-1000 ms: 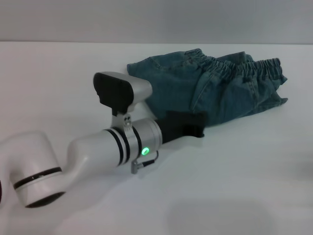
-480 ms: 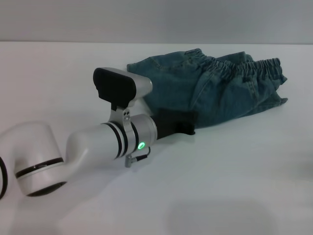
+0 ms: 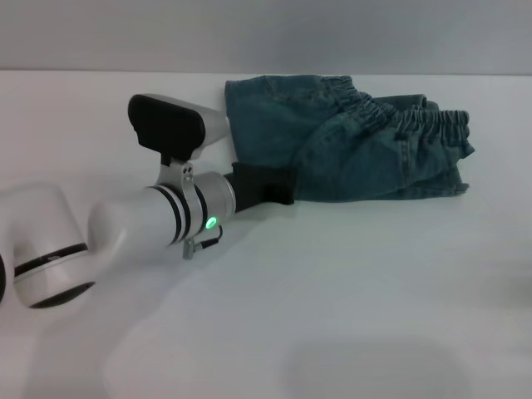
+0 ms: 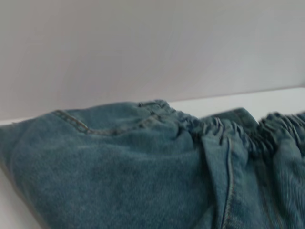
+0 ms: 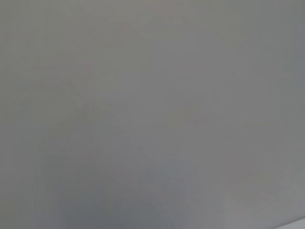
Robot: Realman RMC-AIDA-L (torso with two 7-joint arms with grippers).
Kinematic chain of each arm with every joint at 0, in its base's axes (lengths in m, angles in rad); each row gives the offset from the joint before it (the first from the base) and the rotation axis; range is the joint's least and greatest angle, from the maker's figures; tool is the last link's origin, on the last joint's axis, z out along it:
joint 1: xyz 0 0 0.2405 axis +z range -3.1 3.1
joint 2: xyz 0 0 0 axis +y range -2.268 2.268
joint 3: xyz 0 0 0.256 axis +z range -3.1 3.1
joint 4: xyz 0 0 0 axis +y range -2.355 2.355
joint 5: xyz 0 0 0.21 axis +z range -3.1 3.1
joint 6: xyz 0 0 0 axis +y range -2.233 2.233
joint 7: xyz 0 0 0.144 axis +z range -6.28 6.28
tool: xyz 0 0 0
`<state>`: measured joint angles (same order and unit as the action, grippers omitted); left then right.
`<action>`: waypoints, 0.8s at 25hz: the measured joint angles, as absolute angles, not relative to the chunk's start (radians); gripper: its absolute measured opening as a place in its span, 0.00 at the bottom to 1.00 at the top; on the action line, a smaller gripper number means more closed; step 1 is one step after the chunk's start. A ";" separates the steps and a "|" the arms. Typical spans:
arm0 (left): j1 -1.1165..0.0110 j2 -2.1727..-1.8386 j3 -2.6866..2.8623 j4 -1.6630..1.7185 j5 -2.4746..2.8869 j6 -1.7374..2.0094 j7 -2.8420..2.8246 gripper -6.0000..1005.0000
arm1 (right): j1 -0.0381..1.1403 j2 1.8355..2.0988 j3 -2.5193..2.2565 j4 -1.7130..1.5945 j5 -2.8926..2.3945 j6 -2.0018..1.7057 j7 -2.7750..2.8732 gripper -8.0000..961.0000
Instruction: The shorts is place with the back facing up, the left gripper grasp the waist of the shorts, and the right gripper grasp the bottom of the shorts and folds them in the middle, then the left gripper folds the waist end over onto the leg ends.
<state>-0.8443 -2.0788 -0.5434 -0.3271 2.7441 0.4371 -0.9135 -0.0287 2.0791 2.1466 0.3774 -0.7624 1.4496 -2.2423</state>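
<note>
Shorts (image 3: 349, 141) folded, lying flat on white table (image 3: 349, 291) at far centre, waist (image 3: 416, 120) gathered to the right. Left gripper (image 3: 278, 184) at near-left edge of denim (finger state: cannot tell). Right gripper not in view. Recommended: keep low, draw edges level, avoid dragging lower layer.
</note>
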 joint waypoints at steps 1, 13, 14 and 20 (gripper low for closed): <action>-0.847 -2.077 -0.562 -0.322 2.746 0.442 -0.906 0.13 | -0.029 2.080 2.146 0.377 -0.762 1.450 -2.242 0.01; -0.534 -2.054 -0.792 -0.635 2.812 0.680 -0.460 0.14 | -0.038 2.081 2.141 0.374 -0.779 1.456 -2.292 0.01; -0.506 -2.055 -0.813 -0.657 2.829 0.701 -0.407 0.14 | -0.037 2.082 2.141 0.372 -0.782 1.458 -2.316 0.01; -0.316 -2.067 -0.976 -0.772 2.850 0.751 -0.133 0.14 | -0.001 2.089 2.143 0.334 -0.740 1.476 -2.474 0.01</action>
